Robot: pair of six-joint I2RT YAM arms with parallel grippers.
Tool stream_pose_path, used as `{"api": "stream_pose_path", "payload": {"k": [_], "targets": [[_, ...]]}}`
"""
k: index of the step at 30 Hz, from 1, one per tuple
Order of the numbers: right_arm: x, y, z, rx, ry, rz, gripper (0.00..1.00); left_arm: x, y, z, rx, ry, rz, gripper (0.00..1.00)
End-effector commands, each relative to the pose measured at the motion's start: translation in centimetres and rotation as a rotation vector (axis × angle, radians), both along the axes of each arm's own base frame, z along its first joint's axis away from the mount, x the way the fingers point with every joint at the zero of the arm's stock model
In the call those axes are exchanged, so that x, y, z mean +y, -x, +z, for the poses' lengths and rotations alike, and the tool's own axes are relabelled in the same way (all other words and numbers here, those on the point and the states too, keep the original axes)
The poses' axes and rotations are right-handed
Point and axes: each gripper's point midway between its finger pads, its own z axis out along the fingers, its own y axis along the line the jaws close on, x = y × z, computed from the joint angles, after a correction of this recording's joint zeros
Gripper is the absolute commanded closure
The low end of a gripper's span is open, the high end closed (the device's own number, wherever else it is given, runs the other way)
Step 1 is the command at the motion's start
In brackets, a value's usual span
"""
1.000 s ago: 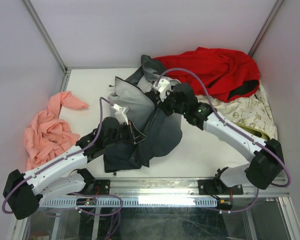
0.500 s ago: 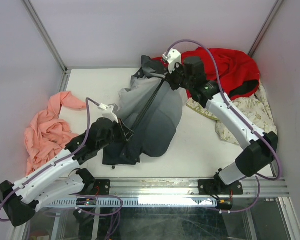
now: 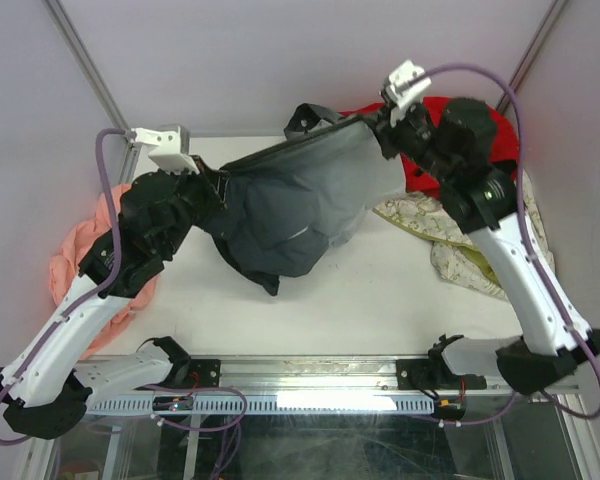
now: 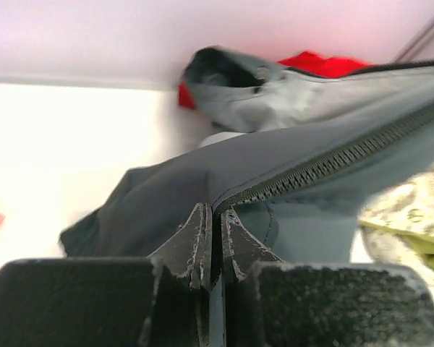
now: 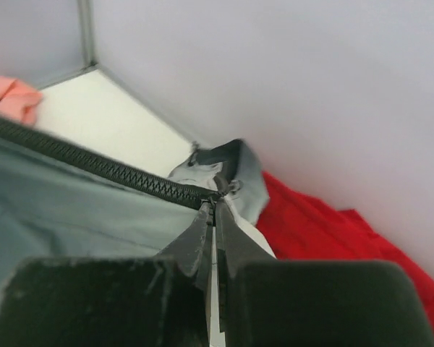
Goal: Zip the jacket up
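Your left gripper (image 4: 215, 217) has its fingers pressed together on the jacket (image 3: 300, 205), pinching the dark fabric right at one end of the zipper (image 4: 333, 163). In the wrist view the teeth run up and to the right from between the tips. Your right gripper (image 5: 211, 210) is closed too, nipping the fabric at the zipper's other end, just beside the small metal pull (image 5: 231, 188), with the collar (image 5: 235, 163) folded behind it.

Between the two grippers the zipper is stretched in a straight line, and its teeth look meshed along the length that shows. The jacket hangs from that line over the table (image 3: 380, 310). Its lower folds sag towards the middle of the surface, but you cannot tell whether they touch.

The red garment (image 5: 325, 238) lies behind your right gripper. The cream patterned cloth (image 3: 460, 260) sits under the right arm, and a pink cloth (image 3: 70, 270) lies at the left edge.
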Motion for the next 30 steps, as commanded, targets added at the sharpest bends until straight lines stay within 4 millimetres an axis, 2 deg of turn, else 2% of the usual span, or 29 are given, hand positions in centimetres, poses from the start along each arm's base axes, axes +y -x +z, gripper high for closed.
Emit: {"api": "stream_pose_path", "payload": {"k": [1, 3, 5, 7, 10, 13, 15, 17, 21, 27, 30], "targets": [[0.6, 5.1, -2.7, 0.031, -0.030, 0.092, 1.00, 4.4, -0.5, -6.8, 0.111, -0.187, 0.194, 1.00], [3.1, 7.5, -6.6, 0.113, -0.031, 0.185, 1.00, 5.6, 0.2, -10.1, 0.165, -0.191, 0.239, 1.00], [5.8, 9.7, -10.5, 0.182, -0.039, 0.260, 1.00, 5.8, 1.0, -13.0, 0.220, -0.177, 0.239, 1.00], [8.5, 11.7, -13.6, 0.234, -0.046, 0.336, 1.00, 4.1, 2.1, -15.2, 0.262, -0.144, 0.134, 0.85], [11.0, 12.8, -17.7, 0.300, -0.050, 0.381, 1.00, 1.5, 3.6, -16.5, 0.269, -0.111, -0.048, 0.71], [12.0, 12.5, -19.8, 0.355, -0.050, 0.368, 1.00, -0.1, 4.6, -15.8, 0.231, -0.095, -0.177, 0.50], [12.1, 12.1, -20.1, 0.365, -0.053, 0.349, 1.00, -1.2, 5.0, -14.7, 0.195, -0.086, -0.251, 0.36], [12.1, 12.1, -19.9, 0.361, -0.059, 0.346, 1.00, -2.7, 5.1, -13.7, 0.161, -0.075, -0.330, 0.30], [11.6, 12.0, -18.3, 0.331, -0.088, 0.326, 1.00, -6.2, 4.6, -12.9, 0.160, -0.061, -0.472, 0.29], [11.1, 12.3, -16.9, 0.314, -0.108, 0.323, 1.00, -11.5, 4.2, -14.6, 0.217, 0.023, -0.673, 0.32], [11.2, 12.4, -17.0, 0.326, -0.112, 0.328, 1.00, -12.8, 3.9, -15.5, 0.214, 0.055, -0.701, 0.34]]}}
